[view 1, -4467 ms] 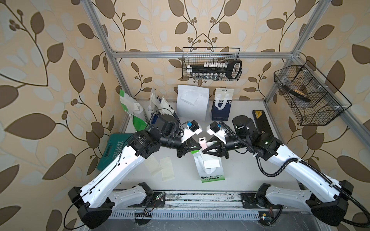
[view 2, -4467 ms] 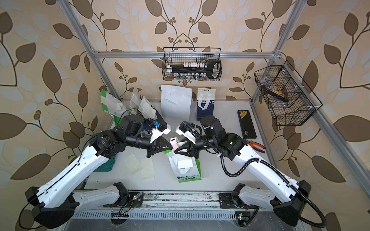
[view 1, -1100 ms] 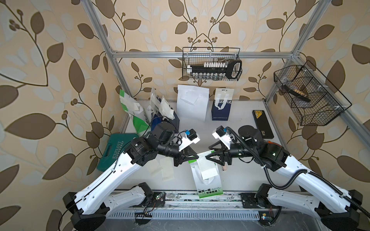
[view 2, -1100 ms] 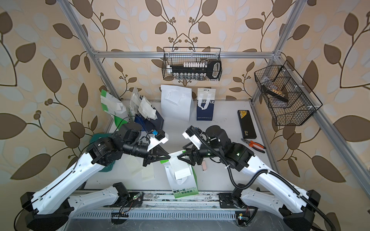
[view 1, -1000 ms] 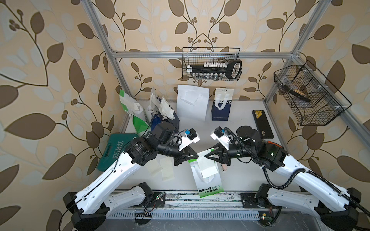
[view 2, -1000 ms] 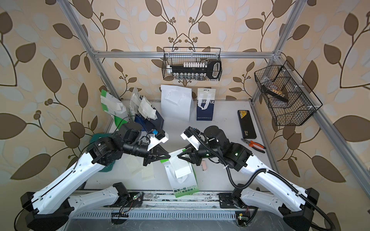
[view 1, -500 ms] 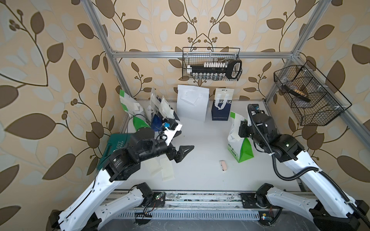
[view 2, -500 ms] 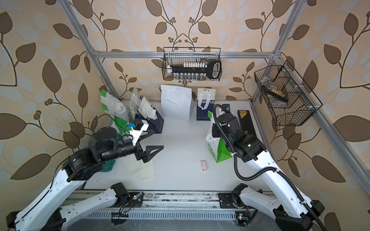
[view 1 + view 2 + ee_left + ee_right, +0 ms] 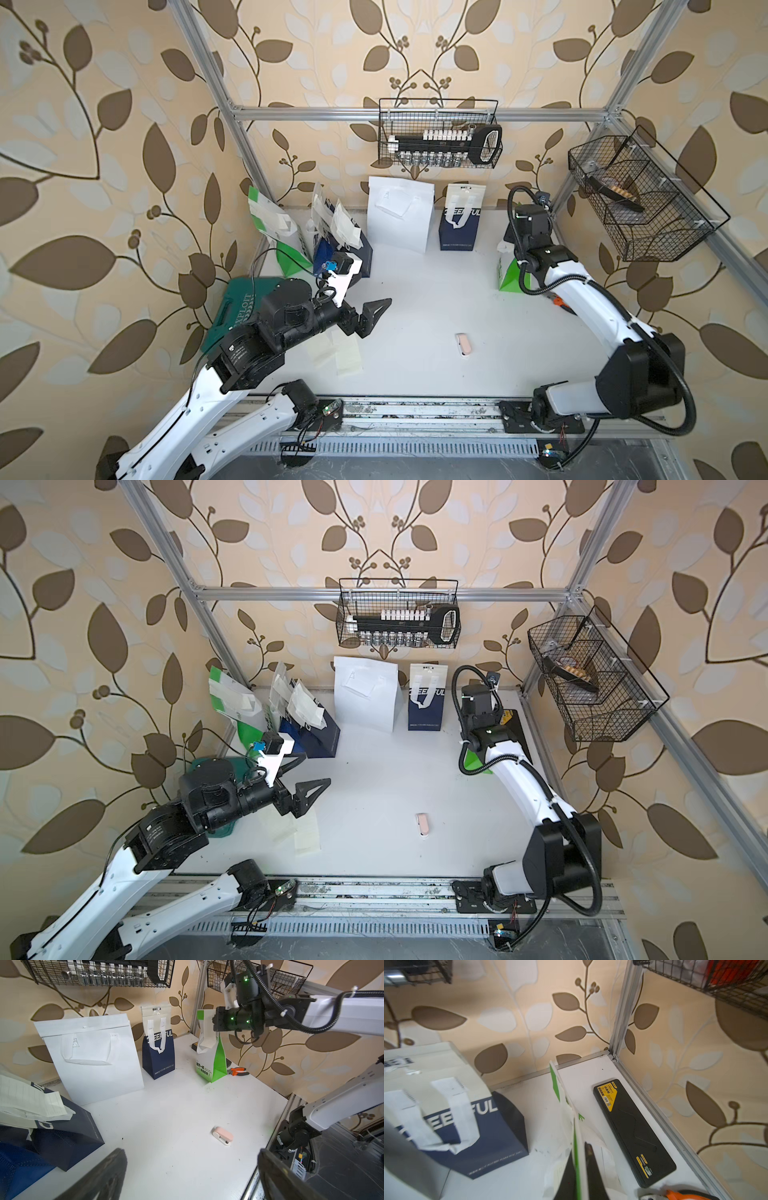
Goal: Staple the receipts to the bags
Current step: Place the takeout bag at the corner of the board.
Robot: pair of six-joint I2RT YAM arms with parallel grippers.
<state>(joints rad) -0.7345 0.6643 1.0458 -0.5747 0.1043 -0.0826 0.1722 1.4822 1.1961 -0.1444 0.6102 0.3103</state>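
At the far left a teal tool case (image 9: pixel 231 305) lies half hidden under the left arm, its embossed lettering cut off. Behind it a green-and-white paper bag (image 9: pixel 270 218) leans in the corner. Next to it two navy bags (image 9: pixel 365 257) crowd together with pale lined slips (image 9: pixel 31 1099) drooping over their tops; how those are fixed I cannot make out.

The left claw (image 9: pixel 372 318) hovers above the worktop (image 9: pixel 415 299) with its black triangular fingers spread wide, holding nothing. Beneath that arm loose receipts (image 9: pixel 347 353), thin and creamy, lie flat and partly covered.

Further along, by the back wall, stand a plain white bag (image 9: pixel 399 220), matte with flat folded handles, and a small navy "CHEERFUL" bag (image 9: pixel 457 228). A pink stapler (image 9: pixel 462 345), smooth and rounded, lies alone mid-worktop.

To the right, the right claw (image 9: pixel 579 1153) is clenched on the top edge of a second green-and-white bag (image 9: pixel 211 1061), upright near the back right corner. A pale strip (image 9: pixel 204 1032), probably its receipt, hangs down its face. In both top views the arm hides most of this bag. Beside it lie orange-handled pliers (image 9: pixel 239 1071) and a long black case (image 9: pixel 633 1132).
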